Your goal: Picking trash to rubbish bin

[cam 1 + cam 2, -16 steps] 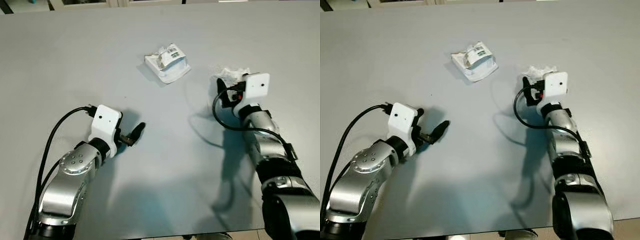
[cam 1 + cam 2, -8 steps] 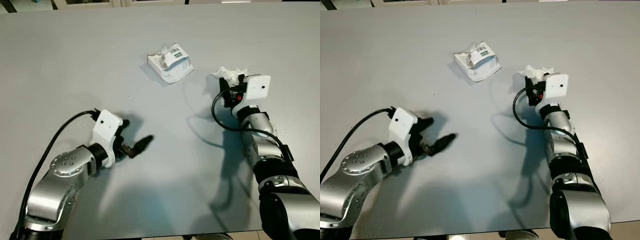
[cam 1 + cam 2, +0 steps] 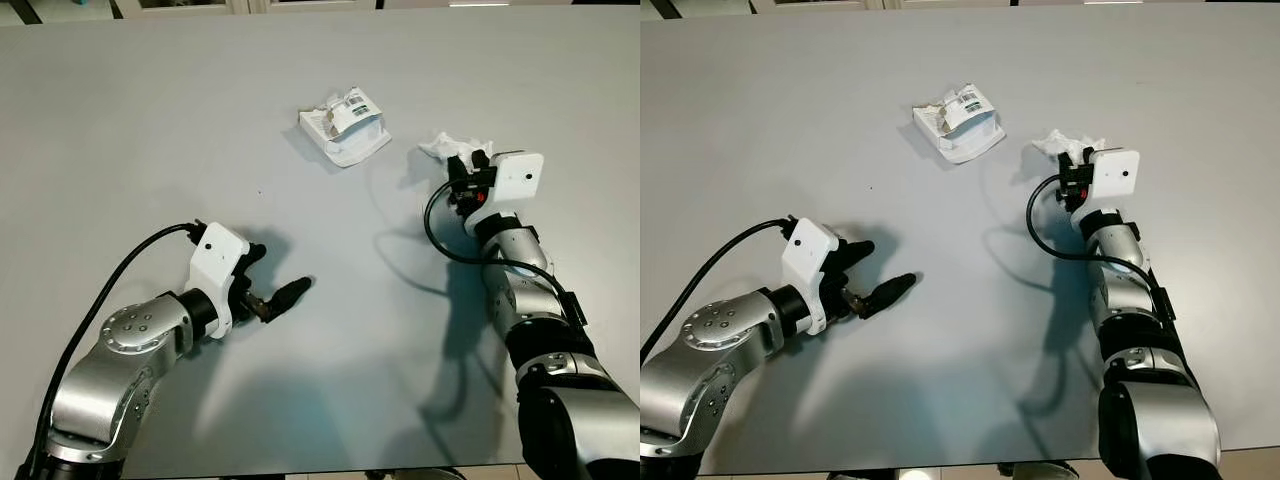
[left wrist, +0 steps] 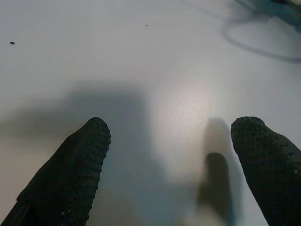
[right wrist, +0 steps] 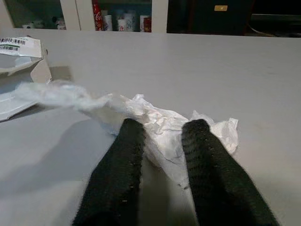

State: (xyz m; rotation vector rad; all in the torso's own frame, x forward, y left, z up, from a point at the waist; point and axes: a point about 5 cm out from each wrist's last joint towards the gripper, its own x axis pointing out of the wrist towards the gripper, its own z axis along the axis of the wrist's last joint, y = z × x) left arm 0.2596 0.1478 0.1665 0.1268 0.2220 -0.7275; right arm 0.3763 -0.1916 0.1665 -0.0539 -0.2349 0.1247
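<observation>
Your right gripper (image 5: 160, 136) has the crumpled tissue (image 5: 155, 120) pinched.
It lies straight ahead between the tips; your left gripper (image 4: 171, 136), spread open, hangs well apart.

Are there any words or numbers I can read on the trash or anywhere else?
White torn package: it has a barcode label with small print, too small and blurred to read.
Red bottle on the shelf behind the table: white lettering, too small to read.
Crumpled white wrapper at the right gripper: no text.
</observation>
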